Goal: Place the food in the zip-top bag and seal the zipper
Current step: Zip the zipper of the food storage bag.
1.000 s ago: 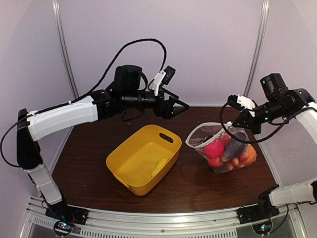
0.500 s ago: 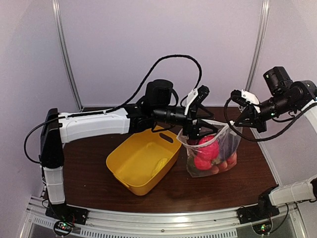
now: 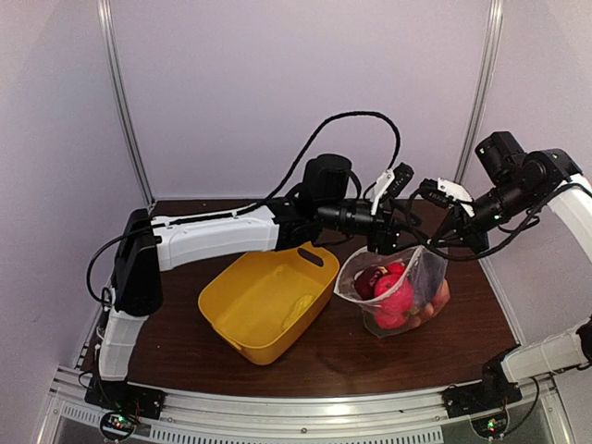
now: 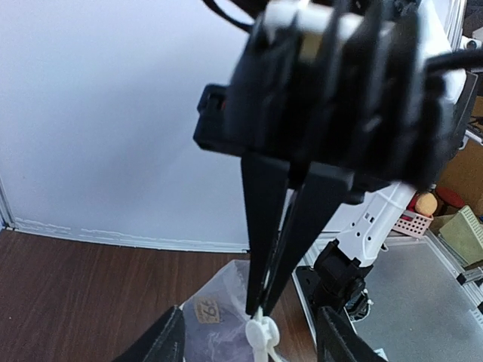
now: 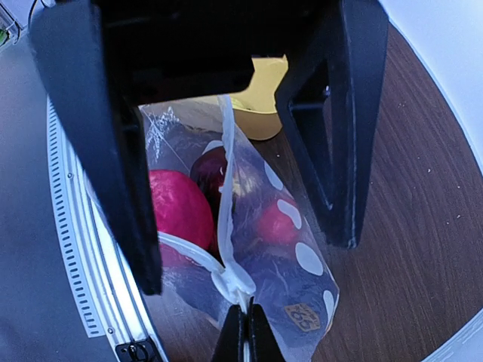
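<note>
Bag (image 3: 412,277), clear with white dots, stands at 3 o'clock from the yellow tub (image 3: 250,314) on the brown table (image 3: 370,365), with its mouth up and gaping. Whether its bottom rests on the wood or hangs just above it I cannot tell. Food (image 3: 396,294) fills its lower half, with a bright pink ball (image 5: 177,207) and a dark red piece (image 5: 213,170) beside it. One yellow piece (image 3: 298,312) lies in the tub, well apart from the rest. Right gripper (image 5: 241,332) is pressed together on the white zipper (image 5: 225,188) at the bag's 2 o'clock corner, holding that edge up. Left gripper (image 3: 387,242) hangs over the mouth at the bag's 12 o'clock, jaws spread. In the right wrist view its two black fingers (image 5: 358,113) stand on either side of the zipper, with pouch and fruit between them; whether they touch the plastic I cannot tell. In the left wrist view the zipper's end sits right under the right gripper's closed tips.
</note>
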Controlling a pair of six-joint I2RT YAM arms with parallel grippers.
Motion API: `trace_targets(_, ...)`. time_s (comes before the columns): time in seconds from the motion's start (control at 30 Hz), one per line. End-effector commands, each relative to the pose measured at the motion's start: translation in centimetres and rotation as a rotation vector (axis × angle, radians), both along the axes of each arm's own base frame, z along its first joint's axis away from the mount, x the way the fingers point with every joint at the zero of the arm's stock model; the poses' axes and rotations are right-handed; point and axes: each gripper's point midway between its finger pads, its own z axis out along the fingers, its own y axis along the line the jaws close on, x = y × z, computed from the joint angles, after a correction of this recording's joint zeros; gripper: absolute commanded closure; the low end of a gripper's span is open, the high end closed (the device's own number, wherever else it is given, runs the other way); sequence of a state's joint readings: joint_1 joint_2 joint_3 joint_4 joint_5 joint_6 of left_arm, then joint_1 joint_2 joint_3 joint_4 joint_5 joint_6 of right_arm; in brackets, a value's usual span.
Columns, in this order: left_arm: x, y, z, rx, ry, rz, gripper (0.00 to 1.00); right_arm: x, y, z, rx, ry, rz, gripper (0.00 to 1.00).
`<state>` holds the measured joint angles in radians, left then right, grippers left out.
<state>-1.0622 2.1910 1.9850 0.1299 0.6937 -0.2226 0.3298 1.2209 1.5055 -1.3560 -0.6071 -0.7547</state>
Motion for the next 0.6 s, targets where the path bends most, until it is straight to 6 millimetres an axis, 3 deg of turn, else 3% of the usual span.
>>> trace_targets(0.0, -0.3, -1.0, -1.0, 0.026, 0.078, -0.036, 0.42, -0.2, 0.7, 0.7, 0.049, -0.015, 0.001, 1.0)
trace_targets(0.57, 0.5, -1.4, -2.5, 0.065, 0.086, 0.0, 0.7, 0.9, 1.2, 0.8, 0.086, 0.045, -0.084, 1.0)
